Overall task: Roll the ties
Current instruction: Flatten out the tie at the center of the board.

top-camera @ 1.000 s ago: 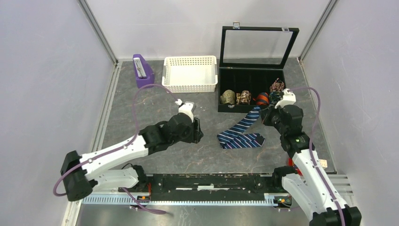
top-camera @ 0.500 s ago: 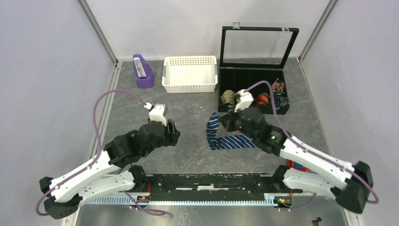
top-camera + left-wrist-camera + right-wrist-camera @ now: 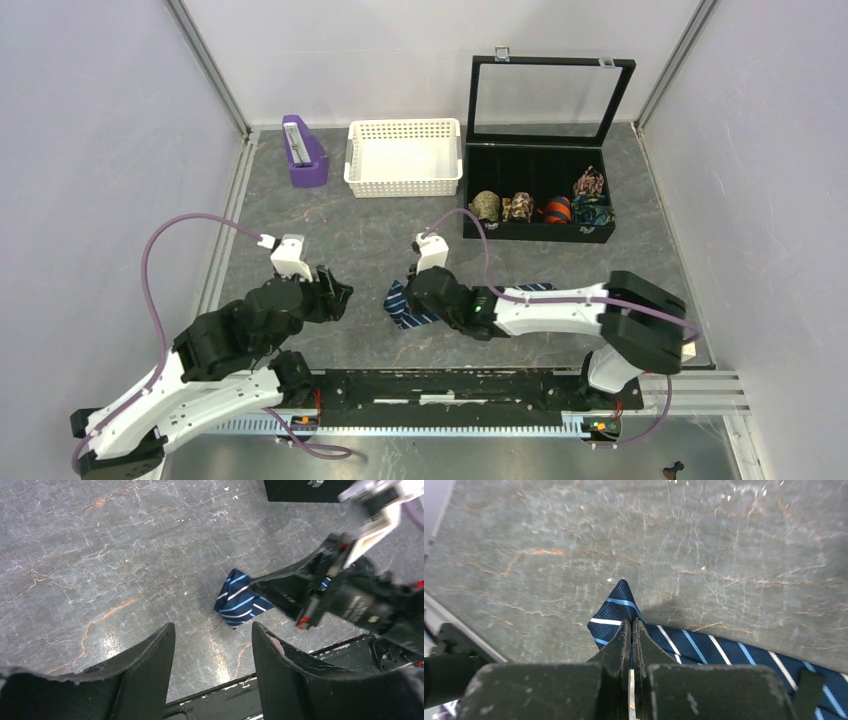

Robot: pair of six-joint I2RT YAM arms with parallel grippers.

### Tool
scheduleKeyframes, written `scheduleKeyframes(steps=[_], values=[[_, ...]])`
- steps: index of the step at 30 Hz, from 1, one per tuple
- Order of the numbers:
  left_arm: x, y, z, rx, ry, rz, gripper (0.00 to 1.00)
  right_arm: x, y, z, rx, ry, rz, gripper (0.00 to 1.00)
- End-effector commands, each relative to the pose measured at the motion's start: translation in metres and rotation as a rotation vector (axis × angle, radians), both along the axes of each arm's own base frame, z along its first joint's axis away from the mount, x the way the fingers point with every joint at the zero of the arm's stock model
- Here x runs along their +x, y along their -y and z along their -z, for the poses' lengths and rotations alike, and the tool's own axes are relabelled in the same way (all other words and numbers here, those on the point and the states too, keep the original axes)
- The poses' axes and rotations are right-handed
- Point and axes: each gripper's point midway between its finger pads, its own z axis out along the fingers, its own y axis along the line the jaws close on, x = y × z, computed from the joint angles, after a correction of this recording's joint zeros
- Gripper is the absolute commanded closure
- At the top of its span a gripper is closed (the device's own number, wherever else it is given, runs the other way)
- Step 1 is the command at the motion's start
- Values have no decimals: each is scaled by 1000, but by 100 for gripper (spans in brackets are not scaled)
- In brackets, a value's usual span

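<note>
Pincer on the left arm (image 3: 212, 630): fingers apart, empty, drawn back to near-left. Dark navy striped fabric necktie (image 3: 235, 597): you have dragged its pointed tip leftward, away from the black glass-lidded case (image 3: 530, 232), to mid grey marbled counter (image 3: 300, 220). Right pincer (image 3: 631, 626): clamped on that tip. Strip laid out, I judge; rolling not begun.

Top view overhead, far; wrist views close, downward, sharing tie (image 3: 239, 601).

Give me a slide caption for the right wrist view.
Right claw pinches the striped tie just behind its pointed tip, over the grey table.
</note>
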Motion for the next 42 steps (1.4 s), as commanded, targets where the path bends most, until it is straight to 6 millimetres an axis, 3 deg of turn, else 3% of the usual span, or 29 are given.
scheduleKeyframes(steps=[1, 4, 8, 11, 16, 20, 24, 28, 29, 32, 34, 42], values=[[1, -5, -2, -38, 0, -52, 35, 6, -31, -3, 93, 16, 34, 100], [2, -3, 1, -28, -12, -53, 35, 0, -43, 9, 87, -4, -4, 97], [4, -3, 3, -22, -19, -69, 34, -9, -56, 7, 110, -18, -73, 72], [5, -5, 6, -22, -22, -90, 34, -17, -65, -6, 144, -5, -136, 57], [7, -4, 16, -23, -49, -126, 34, -24, -71, -33, 181, 51, -223, 55], [7, -3, 36, -29, -109, -184, 35, -21, -55, -39, 168, 86, -200, 55], [2, 13, 78, -55, -225, -214, 38, -16, -37, -25, 137, 81, -166, 58], [1, 36, 114, -94, -298, -195, 41, -14, -31, -15, 133, 74, -177, 58], [3, 42, 117, -106, -300, -187, 41, -11, -31, -14, 126, 77, -178, 56], [5, 48, 125, -109, -307, -180, 42, -1, -29, -7, 100, 61, -193, 37], [5, 50, 127, -115, -309, -182, 43, 9, -26, 0, 63, 40, -204, 31], [-1, 66, 143, -136, -357, -120, 45, 31, -26, 32, 34, -99, -290, 31]])
